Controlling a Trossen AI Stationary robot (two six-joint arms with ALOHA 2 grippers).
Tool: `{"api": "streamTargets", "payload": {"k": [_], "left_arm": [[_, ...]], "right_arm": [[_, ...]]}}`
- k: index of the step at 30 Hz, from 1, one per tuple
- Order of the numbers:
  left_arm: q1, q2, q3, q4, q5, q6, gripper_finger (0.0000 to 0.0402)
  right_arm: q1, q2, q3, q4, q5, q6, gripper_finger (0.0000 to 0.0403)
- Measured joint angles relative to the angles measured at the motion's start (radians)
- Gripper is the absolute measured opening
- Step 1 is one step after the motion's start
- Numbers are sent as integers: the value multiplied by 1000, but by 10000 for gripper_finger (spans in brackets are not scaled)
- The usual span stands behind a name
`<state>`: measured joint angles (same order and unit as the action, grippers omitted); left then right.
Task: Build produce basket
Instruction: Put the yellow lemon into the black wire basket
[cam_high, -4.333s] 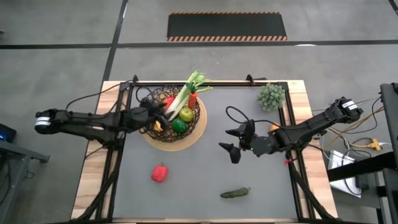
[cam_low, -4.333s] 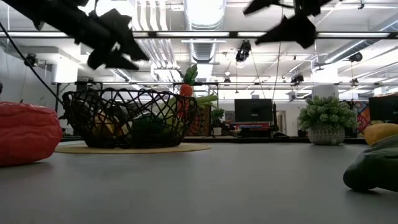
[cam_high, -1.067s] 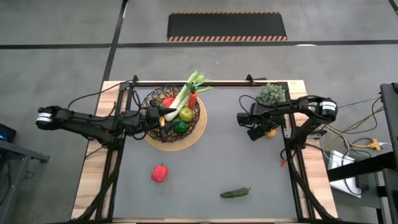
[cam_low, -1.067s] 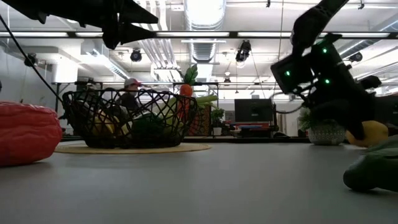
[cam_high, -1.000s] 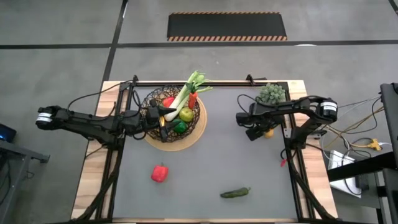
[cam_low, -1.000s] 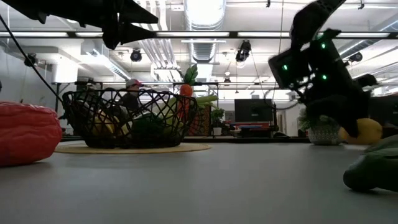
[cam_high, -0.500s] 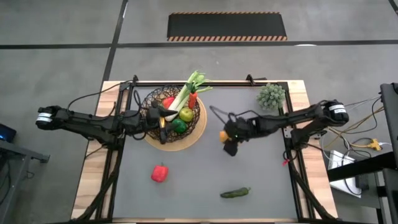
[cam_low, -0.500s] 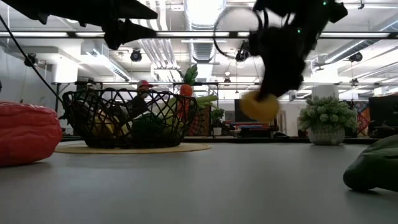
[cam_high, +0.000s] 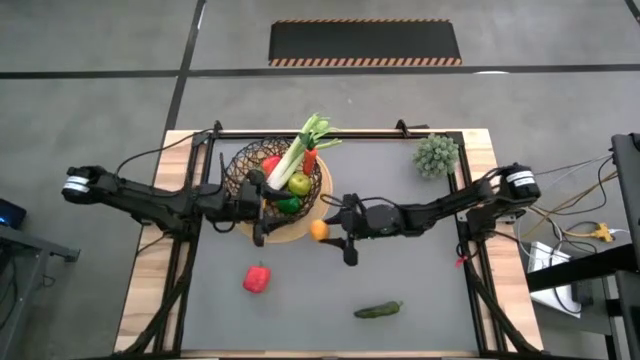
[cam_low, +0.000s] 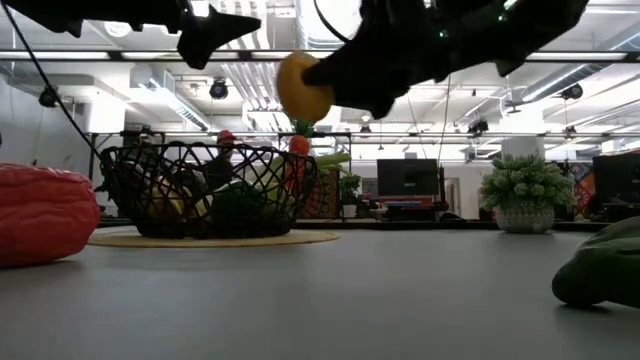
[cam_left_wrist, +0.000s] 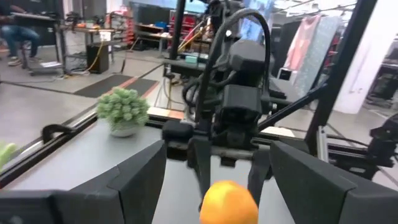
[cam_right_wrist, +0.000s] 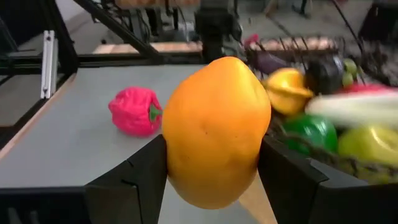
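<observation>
The orange fruit (cam_high: 319, 229) hangs just beside the basket (cam_high: 246, 162) rim, clamped in the right hand (cam_high: 334, 232). It should clear the rim before release. The left hand (cam_high: 260, 208), fingers apart, hovers at the basket, risking collision.

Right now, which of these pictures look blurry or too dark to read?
Right wrist view: the orange fruit is sharp, but the basket behind it smears. Low view: both arms are black shapes against bright ceiling lights. Left wrist view: soft all over. High view: evenly lit and clear.
</observation>
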<state>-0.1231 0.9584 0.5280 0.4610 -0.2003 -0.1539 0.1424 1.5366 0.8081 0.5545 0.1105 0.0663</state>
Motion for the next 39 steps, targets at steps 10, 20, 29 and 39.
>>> {"api": "streamTargets", "payload": {"k": [10,20,29,39], "left_arm": [[-19,187,-1,146,35,-24,268],[-23,335,-1,246,128,-65,268],[-23,361,-1,250,126,-74,235],[-23,359,-1,253,120,-73,202]], "right_arm": [[2,157,3,370,-6,-137,207],[3,179,3,416,-6,-157,207],[3,178,3,413,-5,-156,207],[3,178,3,414,-4,-154,208]]}}
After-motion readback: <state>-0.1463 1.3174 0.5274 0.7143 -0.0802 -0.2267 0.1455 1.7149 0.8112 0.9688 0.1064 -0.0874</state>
